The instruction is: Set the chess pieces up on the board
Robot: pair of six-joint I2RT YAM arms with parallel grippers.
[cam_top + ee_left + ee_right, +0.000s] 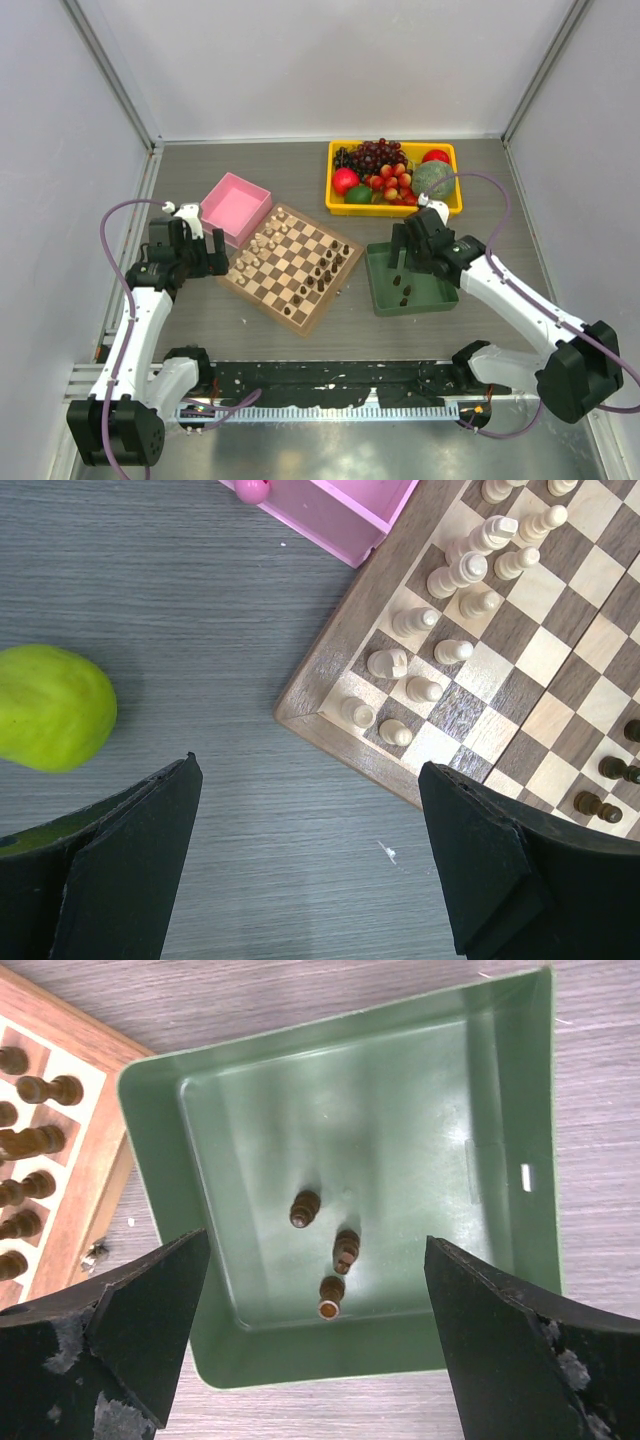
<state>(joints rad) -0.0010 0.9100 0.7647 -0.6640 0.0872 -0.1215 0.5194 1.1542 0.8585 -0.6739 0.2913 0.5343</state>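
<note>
The board (pixel 285 268) lies mid-table with cream pieces on its far-left rows and dark chess pieces (pixel 318 277) along its near-right rows. Three more dark pieces (pixel 331 1297) lie in the green tray (pixel 455 1110), also seen in the top view (pixel 404 292). My right gripper (pixel 315 1345) is open and empty, hovering above these three pieces; in the top view it (pixel 402 258) is over the tray (pixel 440 296). My left gripper (pixel 310 865) is open and empty over bare table just off the board's corner (pixel 300 708), also in the top view (pixel 218 262).
A pink box (pixel 236 206) touches the board's far-left side. A yellow bin of fruit (pixel 394 176) stands behind the tray. A green fruit (pixel 50 708) lies on the table left of my left gripper. A pink ball (pixel 252 490) sits by the pink box.
</note>
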